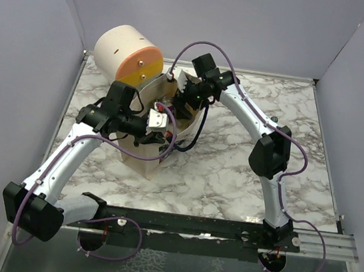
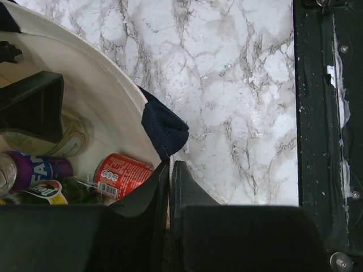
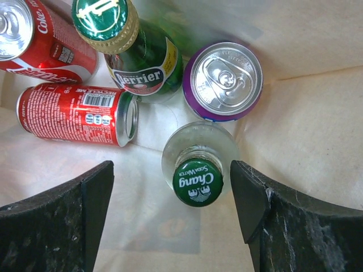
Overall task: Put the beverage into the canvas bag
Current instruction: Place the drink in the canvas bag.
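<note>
The beverage, a clear glass bottle with a green cap (image 3: 197, 181), stands upright on the floor of the canvas bag (image 3: 306, 130). My right gripper (image 3: 171, 170) is down inside the bag, open. Its fingers (image 3: 255, 198) stand apart on either side of the bottle without touching it. In the top view the right gripper (image 1: 190, 100) reaches into the beige bag (image 1: 142, 161) from the far side. My left gripper (image 2: 170, 175) is shut on the bag's near rim, just below the navy strap (image 2: 164, 127), and holds the mouth open.
Other drinks lie in the bag: two red cans (image 3: 76, 113), a green Perrier bottle (image 3: 142, 62) and a purple can (image 3: 224, 82). A cream-and-orange drum (image 1: 129, 55) stands behind the bag. A black rail (image 1: 223, 232) runs along the table's near edge.
</note>
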You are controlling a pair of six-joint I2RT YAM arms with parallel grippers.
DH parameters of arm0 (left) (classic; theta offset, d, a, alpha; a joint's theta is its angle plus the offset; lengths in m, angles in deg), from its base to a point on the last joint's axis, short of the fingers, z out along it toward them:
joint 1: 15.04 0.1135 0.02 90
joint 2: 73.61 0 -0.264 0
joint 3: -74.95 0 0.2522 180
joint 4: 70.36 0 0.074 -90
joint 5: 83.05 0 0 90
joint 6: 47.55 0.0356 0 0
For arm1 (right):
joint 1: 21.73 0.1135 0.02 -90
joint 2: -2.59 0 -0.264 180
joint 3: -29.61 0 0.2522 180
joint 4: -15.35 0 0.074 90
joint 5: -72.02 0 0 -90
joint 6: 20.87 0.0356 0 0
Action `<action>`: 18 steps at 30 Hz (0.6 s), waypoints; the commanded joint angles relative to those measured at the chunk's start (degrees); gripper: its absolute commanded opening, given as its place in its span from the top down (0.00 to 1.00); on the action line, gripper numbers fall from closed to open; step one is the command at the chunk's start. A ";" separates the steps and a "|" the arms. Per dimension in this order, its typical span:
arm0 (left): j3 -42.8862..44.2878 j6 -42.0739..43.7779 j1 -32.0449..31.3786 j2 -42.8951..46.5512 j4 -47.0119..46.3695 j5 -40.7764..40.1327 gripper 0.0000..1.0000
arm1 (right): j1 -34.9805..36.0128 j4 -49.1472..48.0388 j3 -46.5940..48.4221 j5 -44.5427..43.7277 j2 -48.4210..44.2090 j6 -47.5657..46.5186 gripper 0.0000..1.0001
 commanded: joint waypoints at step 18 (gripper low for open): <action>-0.96 1.57 -0.10 0.77 1.85 0.26 0.64 | -1.12 -4.86 2.86 2.43 -6.52 4.49 0.13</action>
